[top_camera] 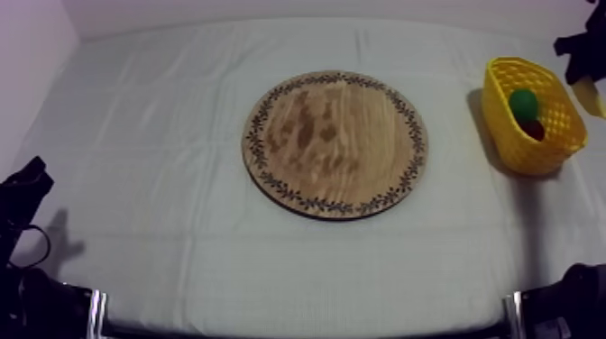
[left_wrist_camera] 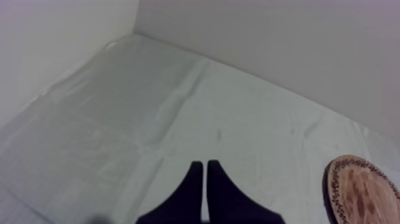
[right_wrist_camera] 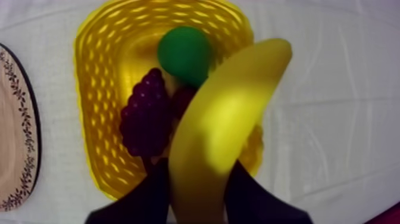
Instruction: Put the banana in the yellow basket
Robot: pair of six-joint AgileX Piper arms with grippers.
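Observation:
My right gripper (right_wrist_camera: 199, 182) is shut on the yellow banana (right_wrist_camera: 223, 125), which hangs over the right side of the yellow basket (right_wrist_camera: 98, 77). In the basket lie purple grapes (right_wrist_camera: 146, 116), a green pear (right_wrist_camera: 184, 53) and a small red fruit (right_wrist_camera: 181, 101). Seen from the top, that gripper (top_camera: 579, 50) is at the far right edge with the banana (top_camera: 591, 96) just right of the basket (top_camera: 518, 149). The round wooden board (top_camera: 334, 144) in the table's middle carries nothing. My left gripper (left_wrist_camera: 204, 179) is shut on nothing, low at the left (top_camera: 22, 185).
The grey-white cloth spreads flat around the board. The board's patterned rim (right_wrist_camera: 15, 131) lies a short gap left of the basket. A white wall runs behind the table's far edge (left_wrist_camera: 268, 53).

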